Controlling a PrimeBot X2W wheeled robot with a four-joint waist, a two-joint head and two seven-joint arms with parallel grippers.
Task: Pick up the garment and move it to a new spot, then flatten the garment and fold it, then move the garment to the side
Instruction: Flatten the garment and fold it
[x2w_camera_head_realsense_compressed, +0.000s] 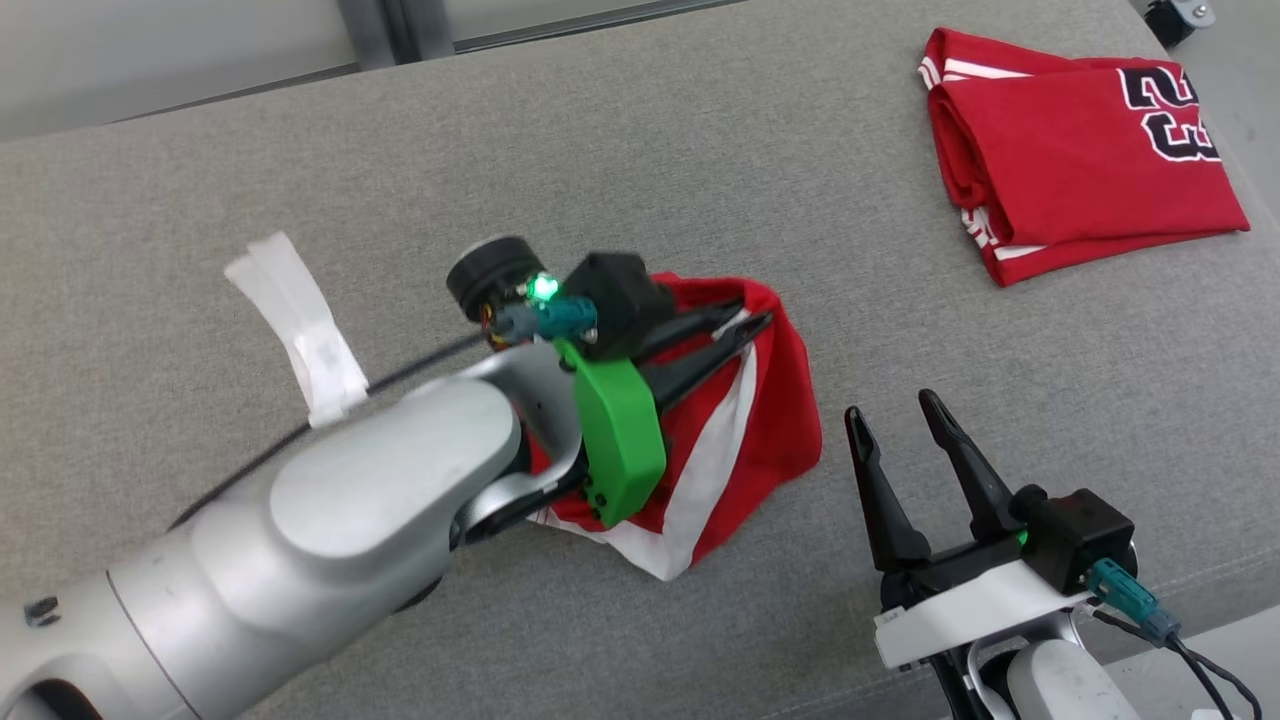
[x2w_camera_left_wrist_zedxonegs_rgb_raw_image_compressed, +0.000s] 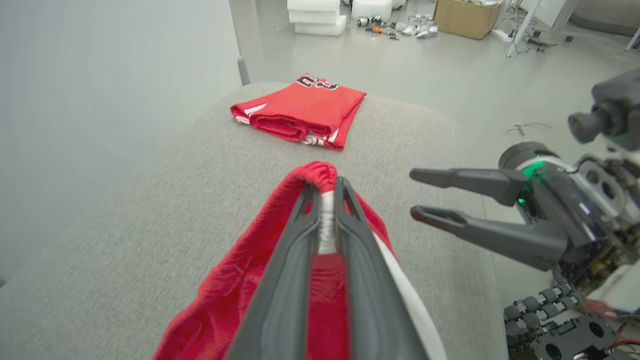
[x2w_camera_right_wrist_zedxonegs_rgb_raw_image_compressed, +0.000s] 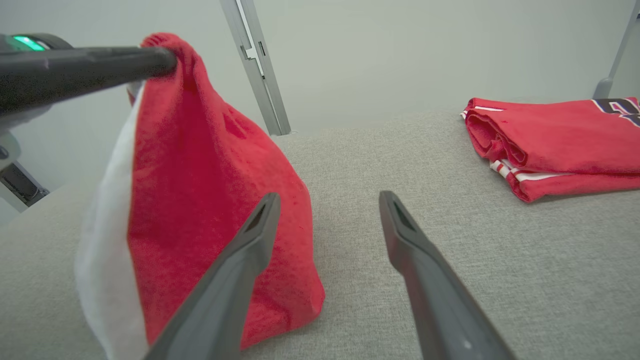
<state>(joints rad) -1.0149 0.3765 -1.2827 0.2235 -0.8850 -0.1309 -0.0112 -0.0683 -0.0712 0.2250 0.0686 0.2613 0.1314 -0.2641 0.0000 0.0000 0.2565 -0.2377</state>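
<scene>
Grey cushion (x2w_camera_head_realsense_compressed: 600, 150) underneath: left gripper (x2w_camera_head_realsense_compressed: 752, 315) pinches the garment (x2w_camera_head_realsense_compressed: 775, 410); raise until hem clears; right gripper (x2w_camera_head_realsense_compressed: 890, 410) stands spread.

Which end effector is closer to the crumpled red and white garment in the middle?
Left. The left end effector is shut on the top of the garment, holding it up; the right end effector stands open beside it, not touching.

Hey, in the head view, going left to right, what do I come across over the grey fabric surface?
White translucent strip → bunched red-and-white garment → open dark two-fingered right gripper → folded red numbered jersey.
</scene>
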